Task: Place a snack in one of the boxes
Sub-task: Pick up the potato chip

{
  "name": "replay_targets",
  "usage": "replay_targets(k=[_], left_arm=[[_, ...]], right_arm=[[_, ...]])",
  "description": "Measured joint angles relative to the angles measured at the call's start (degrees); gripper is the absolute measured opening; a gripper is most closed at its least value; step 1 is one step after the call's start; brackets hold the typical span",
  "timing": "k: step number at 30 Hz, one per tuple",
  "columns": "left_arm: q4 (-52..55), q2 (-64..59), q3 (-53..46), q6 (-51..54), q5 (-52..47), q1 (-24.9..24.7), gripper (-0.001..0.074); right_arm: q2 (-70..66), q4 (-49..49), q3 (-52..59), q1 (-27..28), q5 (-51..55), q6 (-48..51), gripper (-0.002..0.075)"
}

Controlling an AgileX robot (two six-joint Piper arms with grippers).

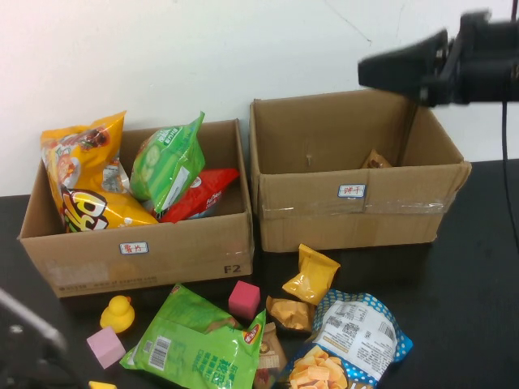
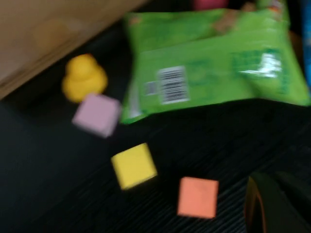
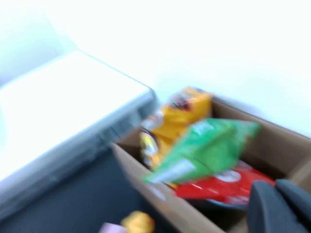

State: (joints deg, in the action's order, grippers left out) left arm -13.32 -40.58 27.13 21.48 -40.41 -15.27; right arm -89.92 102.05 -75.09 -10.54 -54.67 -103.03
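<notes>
Two open cardboard boxes stand at the back. The left box (image 1: 146, 251) holds yellow chip bags (image 1: 85, 174), a green bag (image 1: 169, 166) and a red bag (image 1: 203, 194). The right box (image 1: 357, 203) holds one small brown packet (image 1: 375, 160). Loose snacks lie in front: a big green bag (image 1: 199, 340), a small yellow packet (image 1: 310, 275), a small brown packet (image 1: 290, 314) and a blue-white bag (image 1: 353, 340). My right gripper (image 1: 377, 69) hovers above the right box, shut and empty. My left gripper (image 1: 24, 336) is raised at the front left corner, beside the green bag (image 2: 214, 68).
Toys lie among the snacks: a yellow duck (image 1: 118, 313), a magenta cube (image 1: 244, 300), a pale pink cube (image 1: 105, 347), and in the left wrist view a yellow cube (image 2: 133, 165) and an orange cube (image 2: 197, 197). A white wall rises behind the boxes.
</notes>
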Motion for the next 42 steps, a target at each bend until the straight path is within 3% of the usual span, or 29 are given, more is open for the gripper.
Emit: replay_targets(k=[4, 11, 13, 20, 24, 26, 29, 34, 37, 42], left_arm=[[-5.3, -2.2, 0.0, 7.4, 3.4, -3.1, -0.0002], [-6.9, -2.4, 0.1, 10.9, 11.1, -5.0, -0.0002], [-6.5, -2.4, 0.2, 11.9, 11.7, -5.1, -0.0002], [-5.6, -7.6, 0.4, 12.9, 10.9, -5.1, -0.0002], [-4.9, -15.1, 0.4, 14.5, 11.6, -7.0, 0.0011], [-2.7, -17.8, 0.4, 15.9, 12.9, -9.3, 0.0043], [2.2, -21.1, 0.5, 17.5, 15.0, -14.0, 0.0157], [12.2, -26.3, 0.5, 18.2, 21.1, -20.7, 0.0426], [14.4, -30.1, 0.6, 18.4, 27.9, -22.2, 0.0545], [17.2, -38.7, 0.8, 18.8, 38.5, -22.6, 0.0603]], right_arm=[[0.0, 0.1, 4.1, 0.0, 15.3, 11.1, 0.001], [0.0, -4.4, 9.6, 0.0, 54.3, 33.7, 0.0008], [0.0, -13.9, 11.4, 0.0, 61.4, 42.5, 0.0004], [0.0, -78.9, 13.1, 0.2, 87.5, 98.5, -0.0001], [0.1, -105.0, 14.3, 0.2, 94.5, 118.2, -0.0001], [0.6, -110.2, 16.2, 0.1, 94.3, 122.1, -0.0001], [2.0, -112.2, 20.0, 0.1, 92.7, 124.3, -0.0001], [5.1, -114.1, 26.6, 0.1, 88.2, 124.6, -0.0001], [6.7, -116.3, 27.3, 0.1, 87.1, 124.9, -0.0001], [8.0, -116.9, 27.4, 0.1, 88.2, 125.0, -0.0001]])
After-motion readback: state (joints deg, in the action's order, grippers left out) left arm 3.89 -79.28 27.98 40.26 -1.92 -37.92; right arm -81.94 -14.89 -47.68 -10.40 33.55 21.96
